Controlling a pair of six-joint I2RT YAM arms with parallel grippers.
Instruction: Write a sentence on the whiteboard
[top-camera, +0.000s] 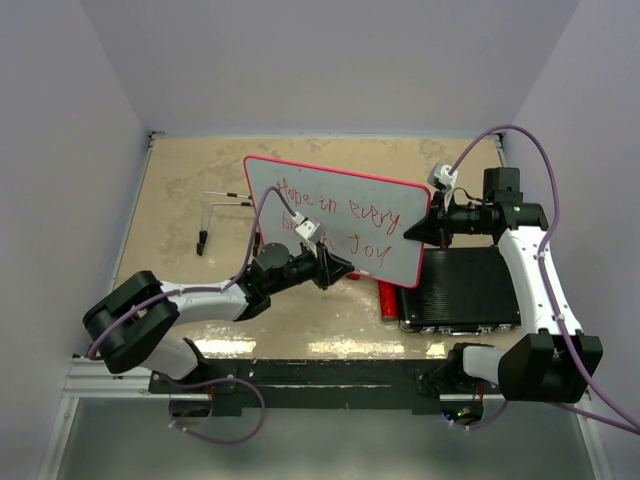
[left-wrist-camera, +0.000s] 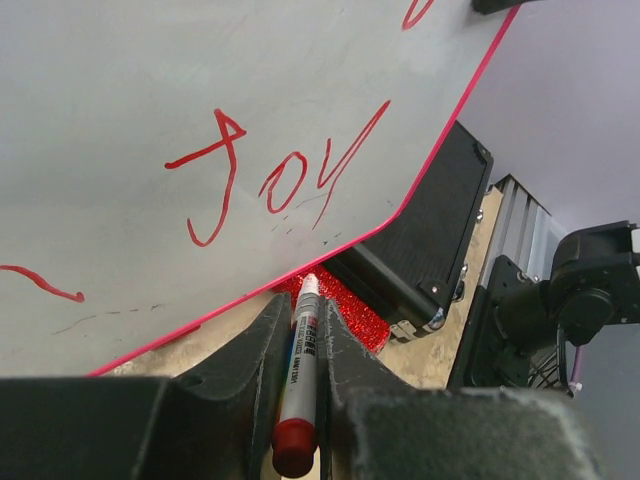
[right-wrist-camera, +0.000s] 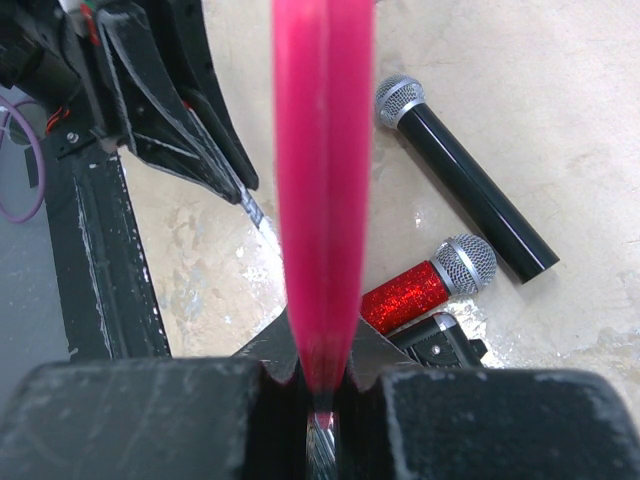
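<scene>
The whiteboard (top-camera: 330, 215), glossy white with a thin red frame, is held tilted above the table. My right gripper (top-camera: 412, 231) is shut on its right edge; in the right wrist view that red frame (right-wrist-camera: 322, 170) runs straight up out of the right gripper (right-wrist-camera: 322, 345). The sentence (top-camera: 345, 222) is red handwriting in two lines, and its last word, "Joy" (left-wrist-camera: 275, 180), lies close ahead in the left wrist view. My left gripper (top-camera: 343, 270) (left-wrist-camera: 303, 305) is shut on a white marker with a red end (left-wrist-camera: 300, 365), its tip just below the whiteboard's lower edge (left-wrist-camera: 200, 110).
A black ribbed case (top-camera: 465, 290) (left-wrist-camera: 420, 245) lies under the board's right side. A red glitter microphone (top-camera: 386, 300) (right-wrist-camera: 425, 290) lies beside it, and a black microphone (right-wrist-camera: 465, 180) lies on the table beneath the board. A thin black wire item (top-camera: 215, 212) lies at the left.
</scene>
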